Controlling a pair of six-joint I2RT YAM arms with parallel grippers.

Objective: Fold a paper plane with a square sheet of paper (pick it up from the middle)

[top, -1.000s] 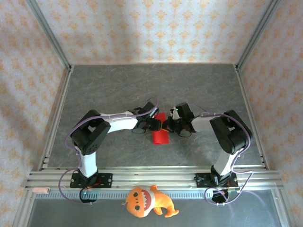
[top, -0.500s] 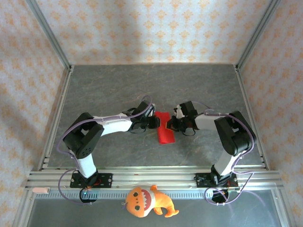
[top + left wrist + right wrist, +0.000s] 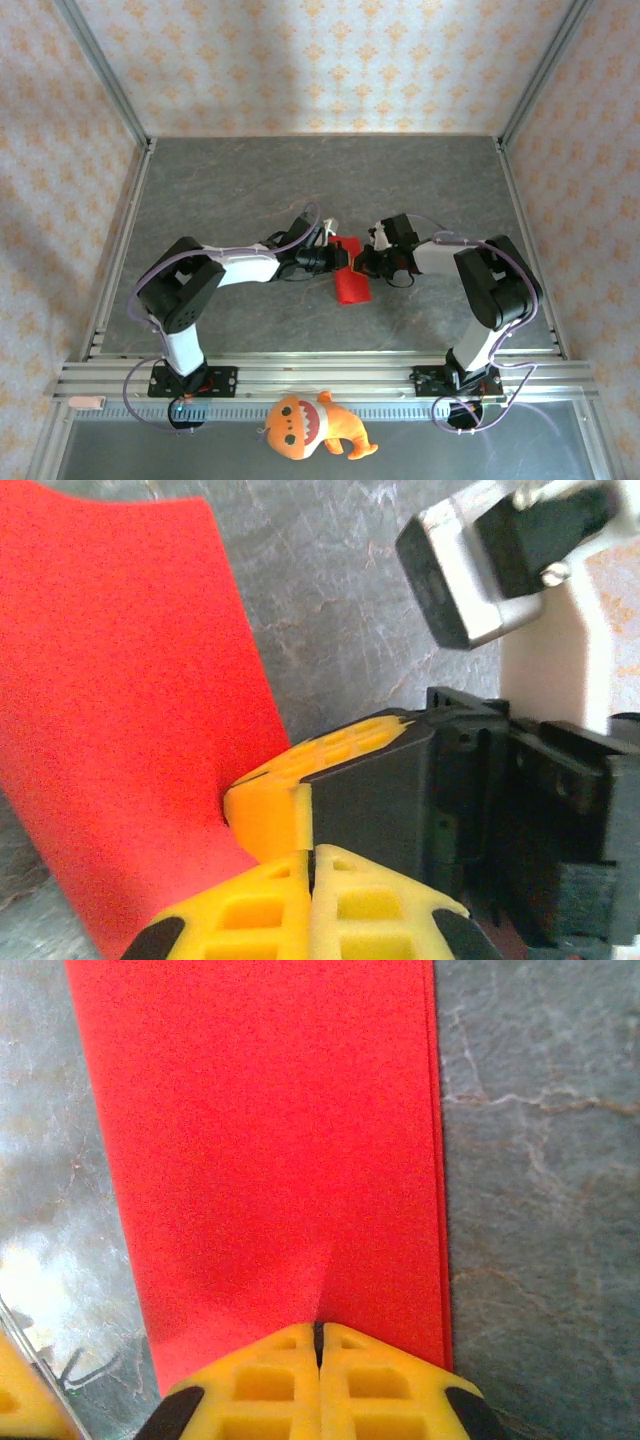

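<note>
The square sheet of paper [image 3: 350,285] is bright red and lies as a folded strip on the grey table between my two arms. My right gripper [image 3: 362,264] is at its right edge. In the right wrist view the right gripper [image 3: 319,1328] is shut on the near edge of the paper [image 3: 260,1140], with a faint crease running into the seam. My left gripper [image 3: 337,258] meets the sheet from the left. In the left wrist view the left gripper [image 3: 312,852] is shut, the paper [image 3: 120,680] beside it and the right gripper's fingertip [image 3: 262,810] touching it. No paper shows between the left pads.
An orange plush toy [image 3: 305,425] lies in front of the aluminium rail [image 3: 330,375] at the near edge. Patterned walls and metal posts enclose the table on three sides. Bare grey table [image 3: 300,180] stretches behind the arms.
The left gripper has closed and pushed right up against the paper and the right gripper's tip. The right gripper kept its grip, and the paper shifted slightly right.
</note>
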